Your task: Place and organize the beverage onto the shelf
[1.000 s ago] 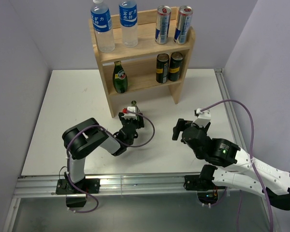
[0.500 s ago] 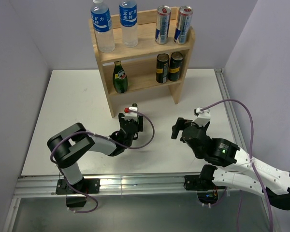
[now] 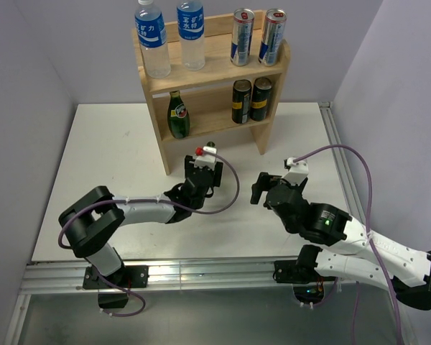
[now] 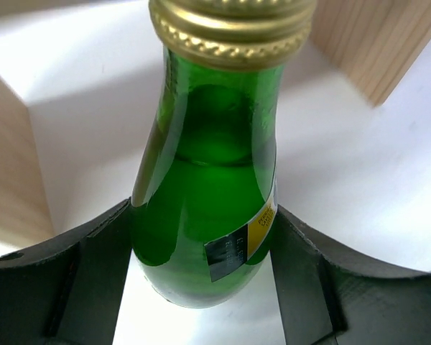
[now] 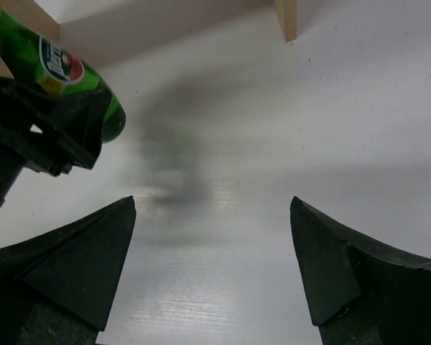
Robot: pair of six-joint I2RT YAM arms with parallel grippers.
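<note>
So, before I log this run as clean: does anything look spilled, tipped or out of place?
Nothing stands out. Everything on the shelf stands upright, the table shows no spill, and the left pincer grips a green bottle.

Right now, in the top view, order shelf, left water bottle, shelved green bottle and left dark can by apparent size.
Largest: shelf; then left water bottle; shelved green bottle and left dark can look alike.

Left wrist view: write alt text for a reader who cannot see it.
A green glass bottle with a gold cap fills the frame, clamped between the black fingers of the left gripper. Behind it lie a white table and light-wood side panels of the shelf.
</note>
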